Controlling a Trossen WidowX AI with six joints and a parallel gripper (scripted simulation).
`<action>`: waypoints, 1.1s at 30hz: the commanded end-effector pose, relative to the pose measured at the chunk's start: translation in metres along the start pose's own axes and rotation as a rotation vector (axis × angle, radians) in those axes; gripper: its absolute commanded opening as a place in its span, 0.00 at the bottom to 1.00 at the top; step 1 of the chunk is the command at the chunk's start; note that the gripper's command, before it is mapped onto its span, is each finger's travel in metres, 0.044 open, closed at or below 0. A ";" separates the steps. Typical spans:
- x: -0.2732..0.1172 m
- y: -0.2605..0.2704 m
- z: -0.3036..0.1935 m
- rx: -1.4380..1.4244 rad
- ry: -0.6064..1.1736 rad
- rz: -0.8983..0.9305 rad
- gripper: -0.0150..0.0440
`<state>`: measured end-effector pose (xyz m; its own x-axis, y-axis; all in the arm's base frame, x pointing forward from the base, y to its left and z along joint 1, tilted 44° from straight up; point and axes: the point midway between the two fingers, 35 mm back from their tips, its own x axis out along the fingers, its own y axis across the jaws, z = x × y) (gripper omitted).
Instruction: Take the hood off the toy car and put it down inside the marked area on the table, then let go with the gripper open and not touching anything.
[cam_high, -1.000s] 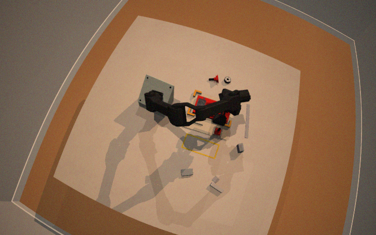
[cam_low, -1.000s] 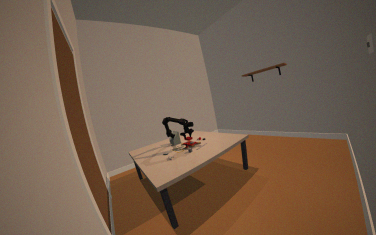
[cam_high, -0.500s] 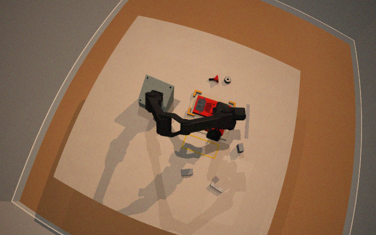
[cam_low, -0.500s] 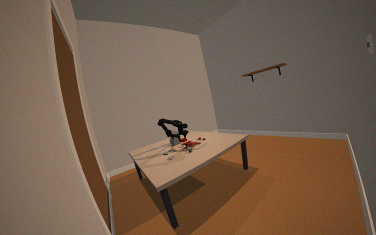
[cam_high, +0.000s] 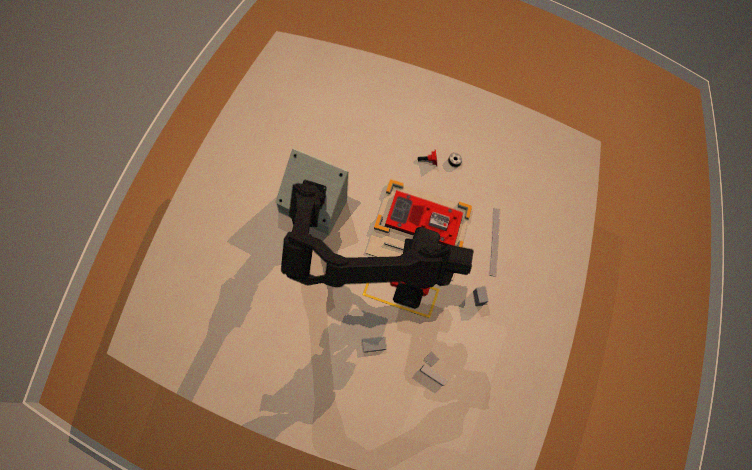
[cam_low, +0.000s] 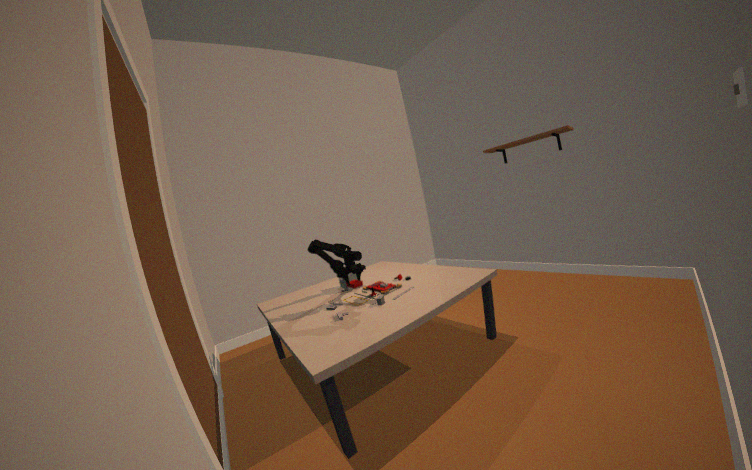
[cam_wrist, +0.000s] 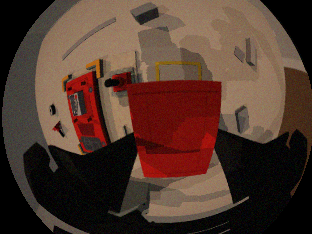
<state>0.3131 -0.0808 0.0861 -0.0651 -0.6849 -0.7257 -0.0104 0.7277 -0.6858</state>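
The red hood (cam_wrist: 175, 115) (cam_low: 355, 284) is held off the table between the two black fingers of my gripper (cam_wrist: 176, 135), which is shut on its sides. In the top view only small red edges of the hood show beneath the arm, over the marked area. The marked area's yellow outline (cam_high: 430, 315) (cam_wrist: 178, 63) is partly hidden by the arm and, in the wrist view, by the hood. The red toy car body (cam_high: 417, 213) (cam_wrist: 91, 117) (cam_low: 379, 286) lies apart from the hood, beside the marked area. The gap between hood and table cannot be judged exactly.
Orange corner brackets (cam_high: 394, 183) (cam_wrist: 94, 65) surround the car. A red part with a black stub (cam_wrist: 120, 82) stands beside it. A red piece (cam_high: 432, 158) and a wheel (cam_high: 454, 159) lie behind. A grey bar (cam_high: 494, 242) and grey blocks (cam_high: 480, 296) (cam_high: 373, 344) lie around.
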 end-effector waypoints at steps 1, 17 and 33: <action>0.000 -0.014 -0.008 -0.008 0.002 -0.009 0.25; 0.010 -0.016 -0.008 -0.008 0.002 -0.009 0.25; 0.024 -0.016 -0.007 -0.008 0.002 -0.008 0.25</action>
<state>0.3052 -0.1070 0.0818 -0.0669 -0.6886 -0.7221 -0.0130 0.7242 -0.6894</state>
